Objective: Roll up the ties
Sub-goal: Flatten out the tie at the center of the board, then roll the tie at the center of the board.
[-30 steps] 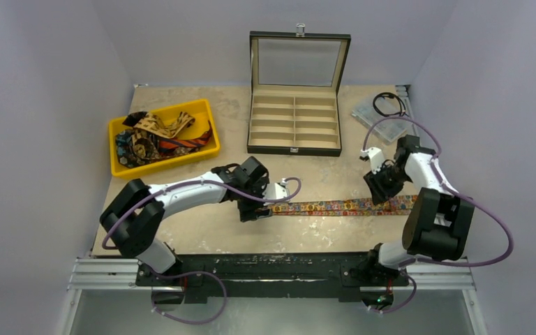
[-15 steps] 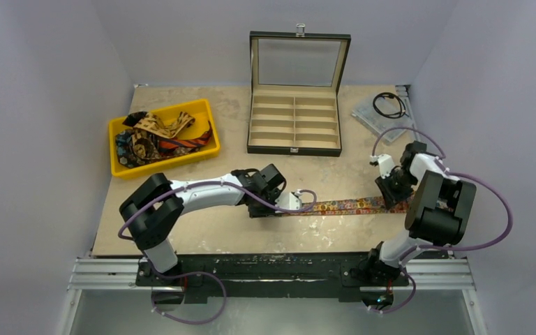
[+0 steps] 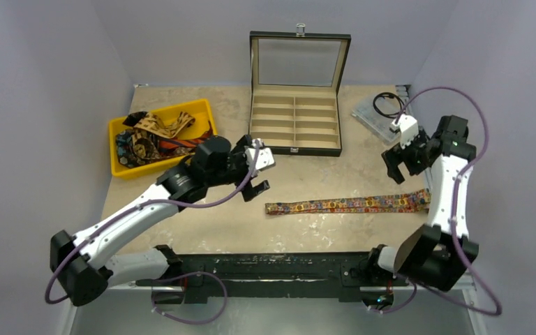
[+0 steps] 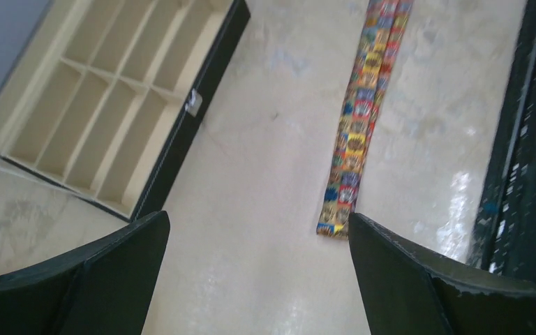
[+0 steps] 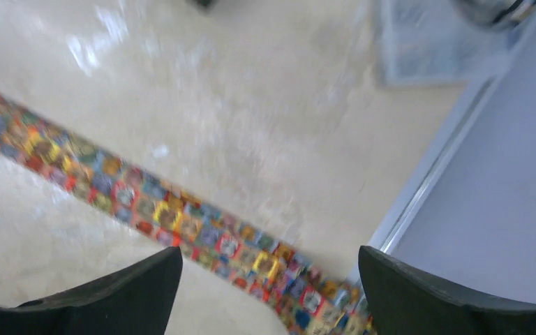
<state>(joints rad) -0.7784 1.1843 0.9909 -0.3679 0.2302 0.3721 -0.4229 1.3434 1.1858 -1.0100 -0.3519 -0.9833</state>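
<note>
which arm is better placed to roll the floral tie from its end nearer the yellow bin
Left. The left jaws hang open beside that end of the tie; the right jaws are by its opposite end.

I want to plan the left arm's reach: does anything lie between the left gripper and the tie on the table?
No. Only bare table shows between the open left gripper and the tie; the box stands farther back.

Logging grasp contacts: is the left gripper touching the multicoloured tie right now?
Apart. The top view shows bare table between the left gripper and the end of the multicoloured tie; its open fingers hold nothing.
</note>
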